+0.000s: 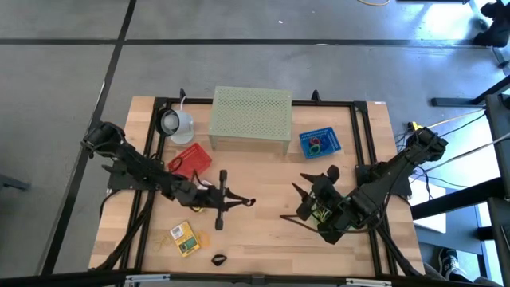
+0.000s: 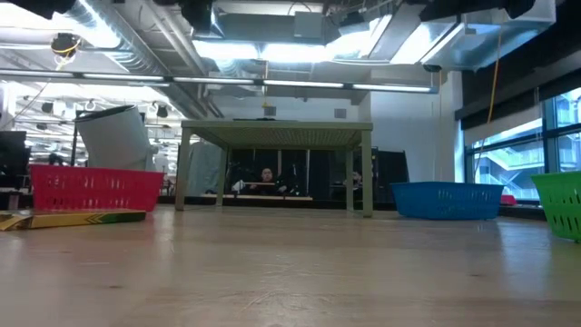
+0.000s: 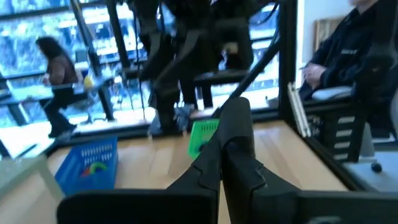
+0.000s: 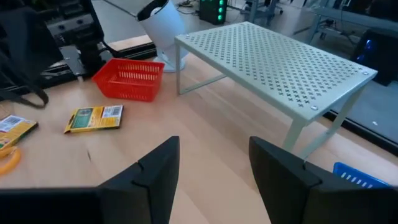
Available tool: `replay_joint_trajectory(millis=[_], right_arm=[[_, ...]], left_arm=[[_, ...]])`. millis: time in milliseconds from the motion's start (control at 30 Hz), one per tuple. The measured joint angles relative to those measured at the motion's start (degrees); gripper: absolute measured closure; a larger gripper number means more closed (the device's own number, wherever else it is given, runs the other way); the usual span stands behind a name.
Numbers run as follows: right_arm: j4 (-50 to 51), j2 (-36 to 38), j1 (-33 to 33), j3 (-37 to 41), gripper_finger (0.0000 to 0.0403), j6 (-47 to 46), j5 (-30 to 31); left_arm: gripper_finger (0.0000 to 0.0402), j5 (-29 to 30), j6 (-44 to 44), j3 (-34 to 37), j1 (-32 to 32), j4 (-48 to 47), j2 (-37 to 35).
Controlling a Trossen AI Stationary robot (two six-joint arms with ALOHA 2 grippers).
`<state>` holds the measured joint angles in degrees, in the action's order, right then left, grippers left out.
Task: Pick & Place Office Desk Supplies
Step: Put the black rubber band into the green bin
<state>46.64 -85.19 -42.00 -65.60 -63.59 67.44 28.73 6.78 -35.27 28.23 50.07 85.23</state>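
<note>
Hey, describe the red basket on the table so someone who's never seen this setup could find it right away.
Start at the large pale green perforated stand at the table's back edge. Just off its front left corner, beside the white cup, sits the red basket. It is the only red container; the blue basket sits off the stand's right side.

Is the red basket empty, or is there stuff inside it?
It looks empty. From above, the red basket shows only its own red floor, and the right wrist view shows nothing poking over its rim.
</note>
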Motion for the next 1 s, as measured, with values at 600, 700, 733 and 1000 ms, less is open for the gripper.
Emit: replay_joint_trajectory(millis=[600,700,733,1000], right_arm=[[-40.01,-7.17,1.42,0.04,0.0209,46.87,-21.29],[-46.98,-9.39,2.5,0.04,0.0209,54.45,-26.49],[-48.85,-10.03,2.88,0.04,0.0209,56.06,-27.66],[-51.04,-10.93,5.08,0.07,0.0209,56.3,-28.18]], left_arm=[[0.0398,-8.59,-0.35,-0.02,0.72,10.03,0.0],[0.0398,-11.27,-1.43,-0.02,0.7,9.42,0.09],[0.0398,-12.12,-1.53,-0.04,0.71,9.36,0.49],[0.0398,-12.51,1.51,-2.83,0.18,9.3,5.97]])
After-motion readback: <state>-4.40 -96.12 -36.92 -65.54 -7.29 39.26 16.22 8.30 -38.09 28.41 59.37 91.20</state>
